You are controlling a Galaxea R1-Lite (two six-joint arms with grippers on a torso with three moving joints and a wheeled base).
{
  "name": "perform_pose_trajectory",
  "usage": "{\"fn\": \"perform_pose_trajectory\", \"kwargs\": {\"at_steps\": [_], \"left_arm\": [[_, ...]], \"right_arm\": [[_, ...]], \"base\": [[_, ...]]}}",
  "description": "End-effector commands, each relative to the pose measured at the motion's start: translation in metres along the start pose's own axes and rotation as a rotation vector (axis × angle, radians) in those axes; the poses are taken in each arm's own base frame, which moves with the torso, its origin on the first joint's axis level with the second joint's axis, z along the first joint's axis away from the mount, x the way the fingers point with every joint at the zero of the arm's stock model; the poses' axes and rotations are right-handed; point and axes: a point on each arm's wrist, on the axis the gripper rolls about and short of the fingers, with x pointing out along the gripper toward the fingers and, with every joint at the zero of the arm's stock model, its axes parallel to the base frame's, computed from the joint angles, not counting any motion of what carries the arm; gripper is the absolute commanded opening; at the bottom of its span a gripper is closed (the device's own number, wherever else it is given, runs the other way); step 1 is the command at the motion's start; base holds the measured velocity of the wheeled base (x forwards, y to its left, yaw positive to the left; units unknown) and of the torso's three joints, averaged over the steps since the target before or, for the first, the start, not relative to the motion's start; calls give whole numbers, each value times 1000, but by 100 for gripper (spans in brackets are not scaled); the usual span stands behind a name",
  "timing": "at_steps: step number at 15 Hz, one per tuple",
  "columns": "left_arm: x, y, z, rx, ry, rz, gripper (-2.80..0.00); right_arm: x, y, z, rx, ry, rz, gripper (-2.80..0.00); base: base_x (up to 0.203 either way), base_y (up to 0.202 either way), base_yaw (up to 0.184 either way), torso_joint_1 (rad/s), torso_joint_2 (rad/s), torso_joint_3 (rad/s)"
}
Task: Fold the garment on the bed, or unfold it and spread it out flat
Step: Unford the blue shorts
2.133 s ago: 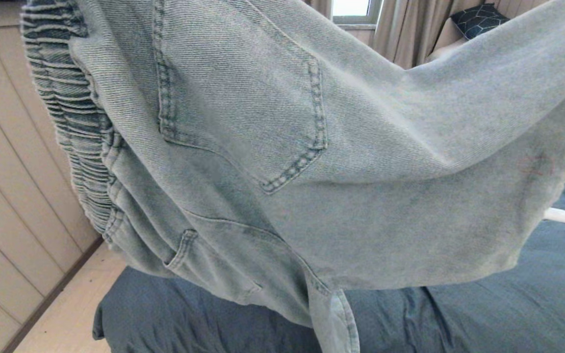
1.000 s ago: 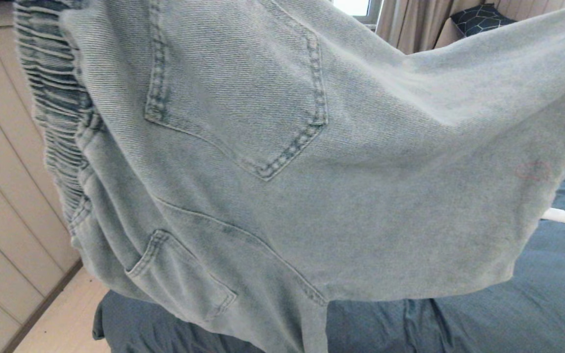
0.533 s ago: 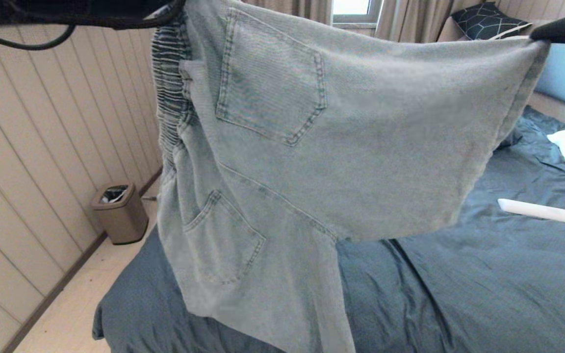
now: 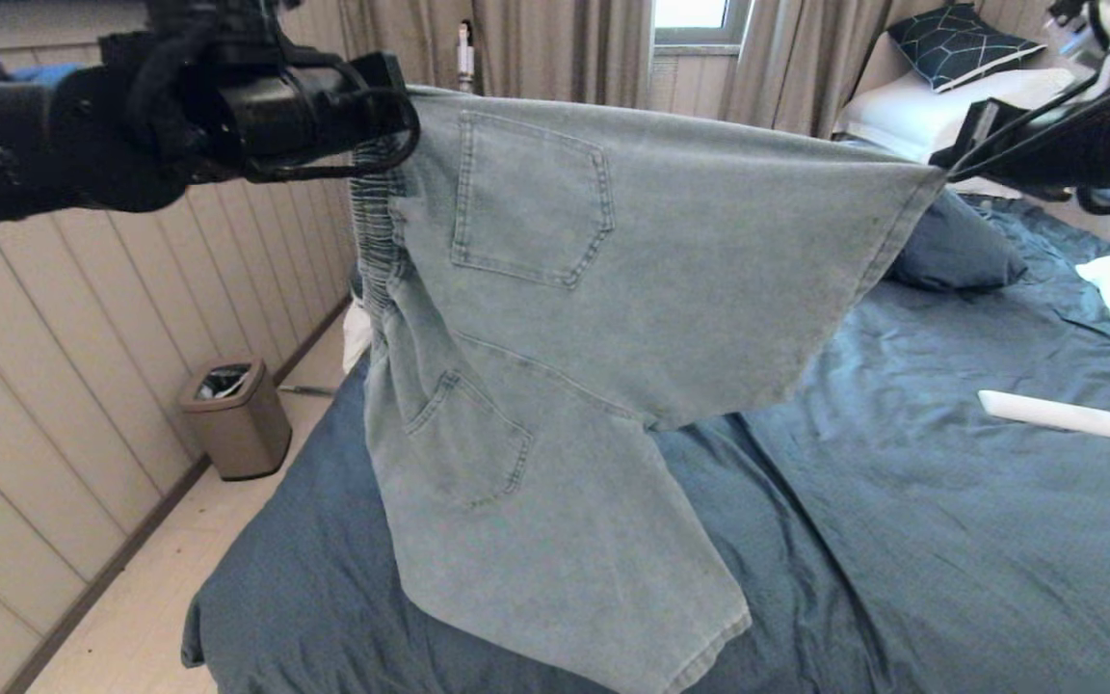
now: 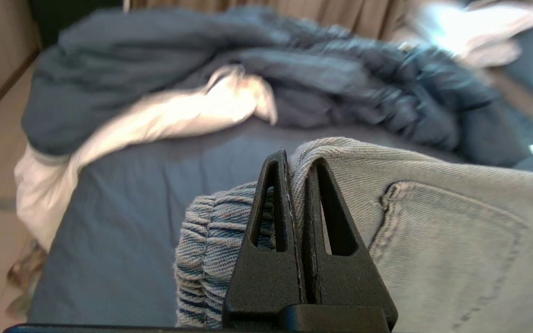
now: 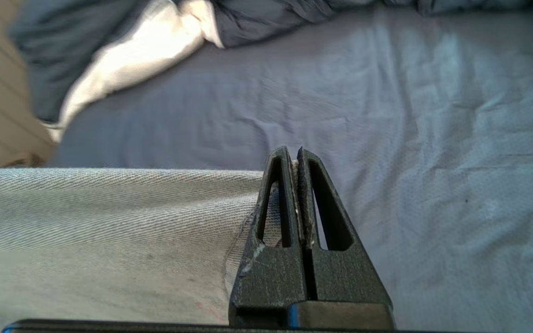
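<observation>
Left gripper [image 4: 399,92] pinches the shorts' [image 4: 613,289] waistband, right gripper [image 4: 945,169] pinches a hem corner, above the bed [image 4: 950,540]

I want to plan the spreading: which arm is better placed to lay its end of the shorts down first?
Probably the left. The left gripper pinches the shorts by the waistband, and the leg hanging below it nearly reaches the bed.

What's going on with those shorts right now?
Both grippers hold the pale blue washed-denim shorts stretched in the air above the bed with the slate-blue sheet. The left gripper is shut on the fabric beside the gathered waistband, the right gripper on a leg hem corner. The other leg hangs down toward the sheet; nothing is laid flat yet.
</observation>
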Motion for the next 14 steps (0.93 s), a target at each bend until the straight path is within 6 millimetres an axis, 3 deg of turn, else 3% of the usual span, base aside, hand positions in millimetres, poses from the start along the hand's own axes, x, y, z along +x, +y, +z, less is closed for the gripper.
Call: {"fn": "perform_pose_trajectory", "kwargs": {"at_steps": [1, 8, 11, 14], "left_arm": [[33, 12, -41, 6, 73, 33, -280], [82, 40, -116, 103, 174, 58, -280], [94, 46, -143, 120, 215, 44, -280], [99, 48, -154, 123, 225, 43, -280]], "right_arm": [[41, -13, -27, 8, 80, -26, -280], [120, -41, -90, -18, 166, -63, -280], [138, -50, -107, -48, 176, -83, -280], [142, -58, -110, -54, 170, -104, -280]], "base": [[0, 0, 0, 0, 0, 0], [0, 0, 0, 0, 0, 0], [0, 0, 0, 0, 0, 0], [0, 0, 0, 0, 0, 0]]}}
